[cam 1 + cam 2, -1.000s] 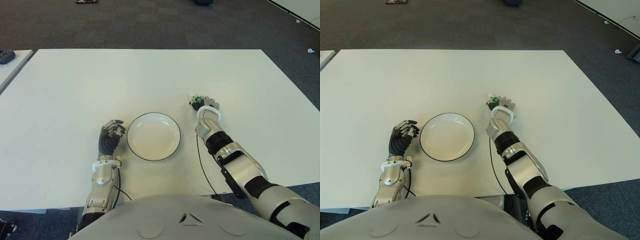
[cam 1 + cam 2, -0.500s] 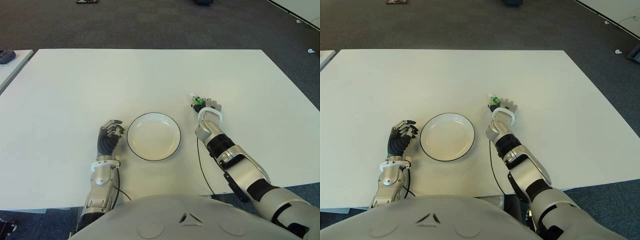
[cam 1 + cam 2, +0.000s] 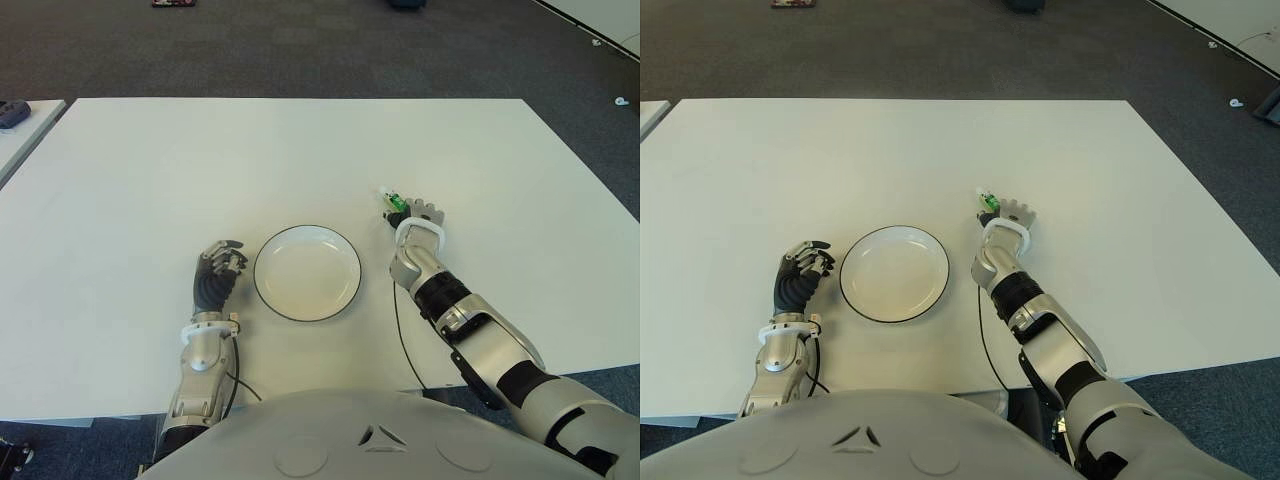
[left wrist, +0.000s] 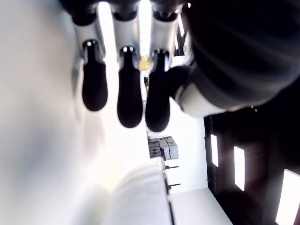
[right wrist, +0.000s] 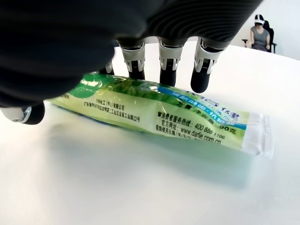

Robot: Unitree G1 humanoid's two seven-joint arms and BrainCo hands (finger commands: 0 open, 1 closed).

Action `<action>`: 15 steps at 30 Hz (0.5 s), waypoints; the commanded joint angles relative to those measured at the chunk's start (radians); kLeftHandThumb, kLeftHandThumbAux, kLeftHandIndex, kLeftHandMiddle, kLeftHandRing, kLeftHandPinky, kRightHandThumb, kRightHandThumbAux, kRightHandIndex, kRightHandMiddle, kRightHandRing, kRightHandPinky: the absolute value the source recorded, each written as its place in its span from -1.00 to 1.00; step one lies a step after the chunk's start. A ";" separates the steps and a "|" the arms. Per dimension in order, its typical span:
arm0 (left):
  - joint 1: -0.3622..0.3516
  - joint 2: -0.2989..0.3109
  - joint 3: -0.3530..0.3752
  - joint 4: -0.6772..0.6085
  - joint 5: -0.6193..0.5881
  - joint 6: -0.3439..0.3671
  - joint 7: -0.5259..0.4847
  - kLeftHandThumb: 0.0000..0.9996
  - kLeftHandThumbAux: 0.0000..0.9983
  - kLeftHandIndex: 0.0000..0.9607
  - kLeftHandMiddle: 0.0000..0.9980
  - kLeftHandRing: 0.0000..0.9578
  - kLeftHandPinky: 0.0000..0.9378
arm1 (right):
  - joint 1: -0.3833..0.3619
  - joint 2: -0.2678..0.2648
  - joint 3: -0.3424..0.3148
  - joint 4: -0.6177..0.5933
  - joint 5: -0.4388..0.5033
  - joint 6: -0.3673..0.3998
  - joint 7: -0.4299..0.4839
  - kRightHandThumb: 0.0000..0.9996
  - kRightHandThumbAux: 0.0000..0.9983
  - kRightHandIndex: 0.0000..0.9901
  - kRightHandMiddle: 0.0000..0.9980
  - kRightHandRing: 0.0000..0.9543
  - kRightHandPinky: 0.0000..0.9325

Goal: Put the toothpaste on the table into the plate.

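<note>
A green toothpaste tube lies flat on the white table, right of the plate; only its tip shows past my right hand in the eye views. My right hand hovers right over the tube, open. Its fingers arch down behind the tube and the thumb sits near one end, not closed on it. The white plate with a dark rim stands empty in the middle near me. My left hand shows just left of the plate, fingers curled on nothing.
A thin cable runs along the table beside my right forearm. Another table with a dark object stands at the far left. Dark carpet lies beyond the table's far edge. A seated person shows far off in the right wrist view.
My right hand has crept slightly to the right over the toothpaste, which stays on the table. The left hand and the plate have not moved.
</note>
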 commanded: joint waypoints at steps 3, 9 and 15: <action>0.029 0.001 0.003 0.038 0.003 0.028 -0.005 0.40 0.44 -0.11 0.21 0.27 0.28 | 0.038 0.030 -0.024 0.026 0.017 0.045 -0.030 -0.02 -0.63 -1.00 -1.00 -1.00 -1.00; 0.029 0.001 0.006 0.041 0.001 0.027 -0.005 0.40 0.44 -0.11 0.22 0.27 0.27 | 0.057 0.050 -0.065 0.026 0.022 0.058 -0.126 0.11 -0.48 -1.00 -1.00 -1.00 -0.83; 0.031 0.000 0.010 0.042 -0.008 0.027 -0.009 0.40 0.44 -0.11 0.23 0.27 0.26 | 0.061 0.080 -0.129 0.043 0.042 0.060 -0.224 0.33 -0.29 -0.84 -0.90 -0.81 -0.58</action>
